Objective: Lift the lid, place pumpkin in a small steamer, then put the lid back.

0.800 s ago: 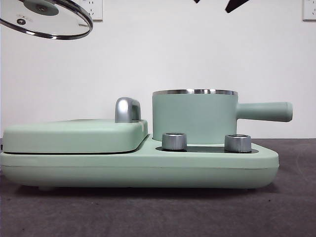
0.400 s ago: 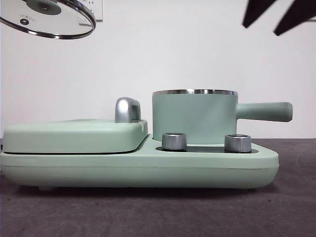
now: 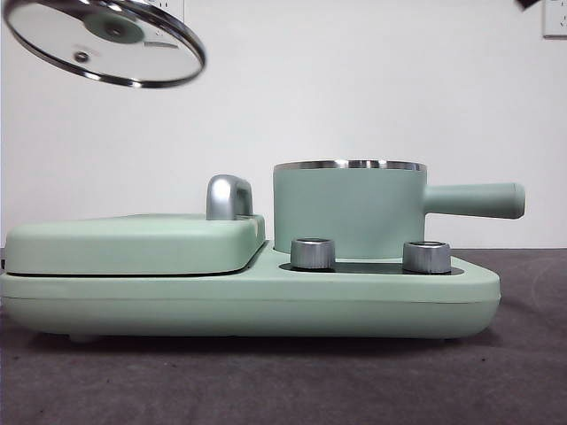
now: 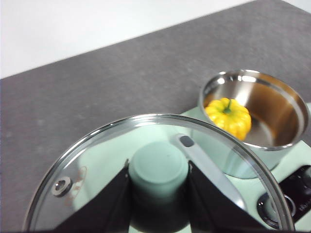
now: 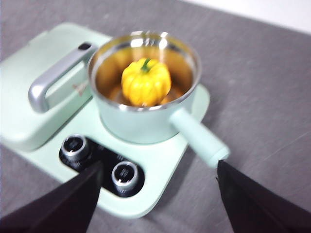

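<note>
Risk of clipping the steel rim of the small steamer (image 3: 350, 211), pumpkin (image 5: 145, 81) already inside, if the tilted lid (image 3: 104, 42), pinched by its knob in the left claw (image 4: 158, 177), lands off-centre; right claw (image 5: 158, 194) wide open, clear up and off to the right.

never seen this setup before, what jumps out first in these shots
The lid hangs tilted in the air high above the flat griddle cover, its knob clamped in the left gripper. The yellow pumpkin already sits inside the open small steamer, with the right gripper open up and off to the right of it.
</note>
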`<control>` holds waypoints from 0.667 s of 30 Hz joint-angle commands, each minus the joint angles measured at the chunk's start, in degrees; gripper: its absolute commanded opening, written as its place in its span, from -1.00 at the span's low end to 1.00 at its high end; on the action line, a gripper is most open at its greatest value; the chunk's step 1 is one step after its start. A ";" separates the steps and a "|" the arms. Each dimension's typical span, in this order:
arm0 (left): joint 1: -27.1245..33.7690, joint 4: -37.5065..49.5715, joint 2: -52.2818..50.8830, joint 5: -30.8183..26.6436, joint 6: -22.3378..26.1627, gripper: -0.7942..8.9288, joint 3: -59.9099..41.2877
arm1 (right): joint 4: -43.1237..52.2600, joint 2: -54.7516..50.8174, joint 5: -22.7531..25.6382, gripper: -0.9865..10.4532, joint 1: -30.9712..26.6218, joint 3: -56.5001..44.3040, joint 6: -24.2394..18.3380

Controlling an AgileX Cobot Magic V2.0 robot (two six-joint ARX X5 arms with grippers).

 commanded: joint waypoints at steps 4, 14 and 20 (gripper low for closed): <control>-4.76 6.78 4.61 0.31 0.37 -0.81 1.07 | -0.87 -3.52 1.42 -0.20 0.37 -0.15 0.74; -12.94 22.91 13.94 0.31 0.37 -0.81 1.07 | -3.69 -4.68 3.67 -0.20 0.37 -0.15 0.70; -15.43 33.77 20.15 0.31 0.31 -0.81 1.07 | -4.15 -4.68 3.65 -0.20 0.37 -0.15 0.52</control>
